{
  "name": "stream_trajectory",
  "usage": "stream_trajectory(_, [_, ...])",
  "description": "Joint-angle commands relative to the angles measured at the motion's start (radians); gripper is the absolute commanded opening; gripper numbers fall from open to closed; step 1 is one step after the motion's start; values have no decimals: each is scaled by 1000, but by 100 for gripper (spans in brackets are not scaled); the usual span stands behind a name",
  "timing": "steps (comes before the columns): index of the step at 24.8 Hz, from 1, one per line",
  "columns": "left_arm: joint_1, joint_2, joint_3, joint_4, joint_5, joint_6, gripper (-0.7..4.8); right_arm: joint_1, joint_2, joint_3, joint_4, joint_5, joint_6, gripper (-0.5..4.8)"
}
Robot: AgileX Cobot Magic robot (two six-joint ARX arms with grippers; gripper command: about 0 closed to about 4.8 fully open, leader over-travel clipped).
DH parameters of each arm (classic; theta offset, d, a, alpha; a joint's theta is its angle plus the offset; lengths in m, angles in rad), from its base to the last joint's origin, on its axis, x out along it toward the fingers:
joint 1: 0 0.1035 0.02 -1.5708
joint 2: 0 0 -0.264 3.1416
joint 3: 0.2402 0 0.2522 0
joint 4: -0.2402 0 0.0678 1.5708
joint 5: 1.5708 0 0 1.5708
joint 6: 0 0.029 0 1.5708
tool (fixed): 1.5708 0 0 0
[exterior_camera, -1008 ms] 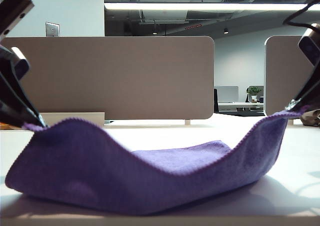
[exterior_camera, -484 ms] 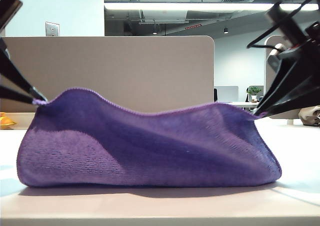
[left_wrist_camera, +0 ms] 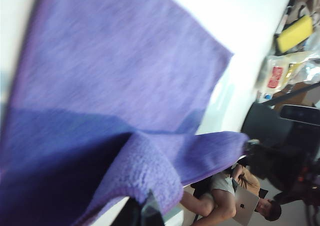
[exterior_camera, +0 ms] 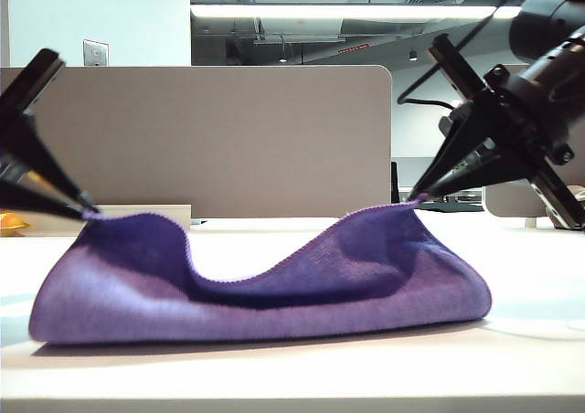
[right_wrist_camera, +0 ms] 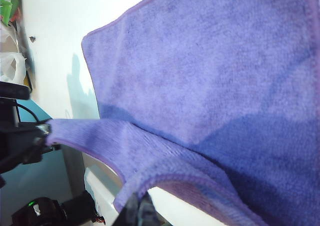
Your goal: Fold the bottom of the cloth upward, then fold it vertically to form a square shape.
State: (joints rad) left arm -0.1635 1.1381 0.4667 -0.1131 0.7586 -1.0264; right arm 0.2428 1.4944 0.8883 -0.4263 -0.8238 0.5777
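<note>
We see a white worktop [exterior_camera: 292,376] filling the lower part of the exterior frame, with a beige partition panel [exterior_camera: 228,139] behind it and a long ceiling light [exterior_camera: 347,12] at the top, in an open office. A wall plate [exterior_camera: 95,53] sits at upper left. The cloth [exterior_camera: 256,290] lies across the lower middle, doubled over, its upper edge sagging between two raised corners. At mid left our left gripper [exterior_camera: 89,211] has its fingers clamped on one corner; right of centre our right gripper [exterior_camera: 416,196] pinches the other. Each wrist view is more than half filled by purple fabric.
</note>
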Motion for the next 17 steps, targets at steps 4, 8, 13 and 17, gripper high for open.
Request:
stream_trajectory(4, [3, 82, 127, 16, 6, 0, -6, -2, 73, 72, -14, -6, 52, -7])
stream_trajectory(8, [3, 134, 159, -21, 9, 0, -6, -13, 103, 77, -14, -8, 90, -7])
stream_trajectory(13, [3, 178, 168, -38, 5, -3, -6, -39, 122, 77, -10, -7, 147, -6])
stream_trajectory(17, [6, 187, 168, -35, 5, -22, -6, -63, 127, 77, 6, -6, 196, -5])
